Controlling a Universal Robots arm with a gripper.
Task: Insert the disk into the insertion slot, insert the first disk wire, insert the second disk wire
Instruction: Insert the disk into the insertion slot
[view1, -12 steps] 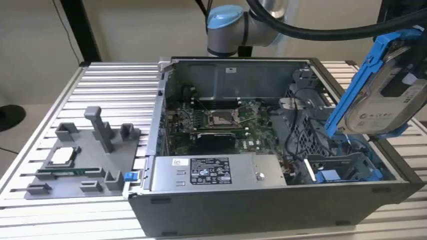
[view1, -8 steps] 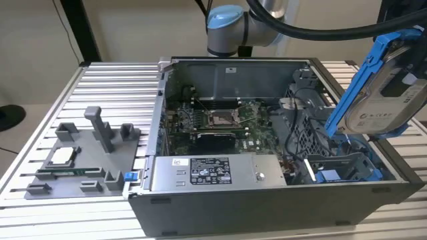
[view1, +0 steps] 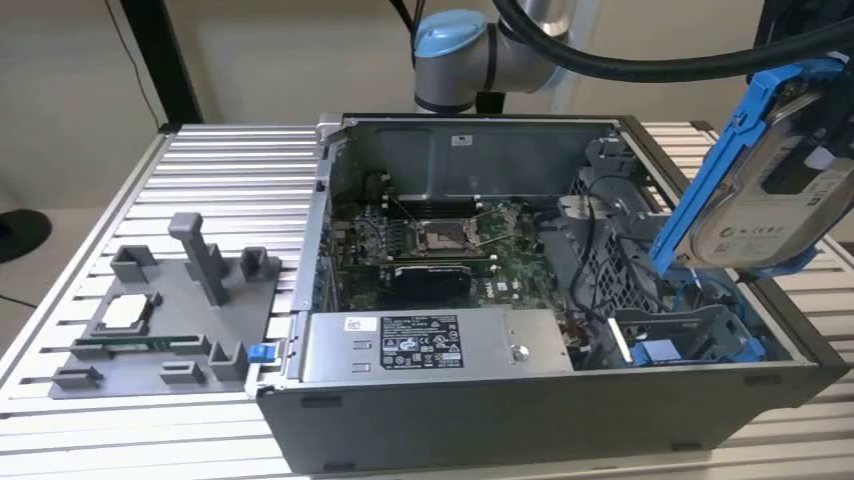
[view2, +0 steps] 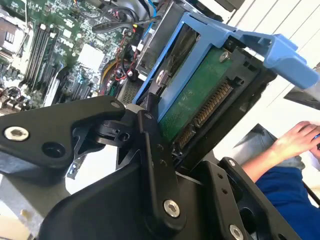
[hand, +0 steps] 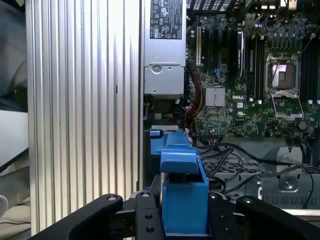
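Gripper (hand: 184, 216) jaws clenched on the disk (view1: 767, 190), pinching its blue carrier from two opposite sides. Disk is in the air, steeply tilted, at 3 o'clock in the exterior view, above the slot (view1: 694, 338) at 4 o'clock inside the computer case (view1: 534, 410); not seated yet. Probably stiff, dense and shock-sensitive, and the smooth plastic frame may flex or slip. Circuit board (view2: 192, 95) and connector (view2: 212, 106) are bare, so hold it by the frame rails, not there.
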